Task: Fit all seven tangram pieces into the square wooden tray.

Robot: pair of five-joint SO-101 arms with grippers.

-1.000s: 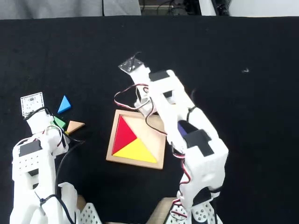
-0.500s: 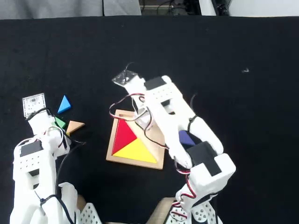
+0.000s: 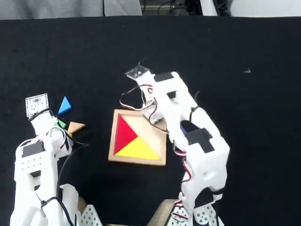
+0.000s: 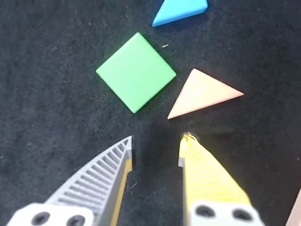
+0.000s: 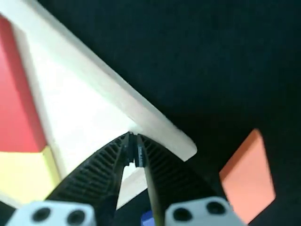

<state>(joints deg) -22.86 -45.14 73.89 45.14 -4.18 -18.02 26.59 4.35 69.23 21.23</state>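
Wooden tray (image 3: 141, 161), table centre: red triangle (image 3: 124, 132) and yellow triangle (image 3: 136, 149) seated.
My right gripper (image 5: 133, 151): pinched together, empty, at the tray's 1 o'clock corner.
My left gripper (image 4: 155, 150): narrowly parted, empty.
Green square (image 4: 136, 71), tan triangle (image 4: 203, 93): loose at the tray's 9 o'clock.
Next, likely: pinch one.

Black cloth table (image 3: 244, 122); pale square wooden tray (image 3: 137, 161) with red triangular piece (image 3: 123, 134), yellow triangular piece (image 3: 136, 149). Left of frame: blue triangular piece (image 3: 65, 105), green square piece (image 3: 60, 124), tan triangular piece (image 3: 75, 126). Orange parallelogram piece (image 5: 247, 176).
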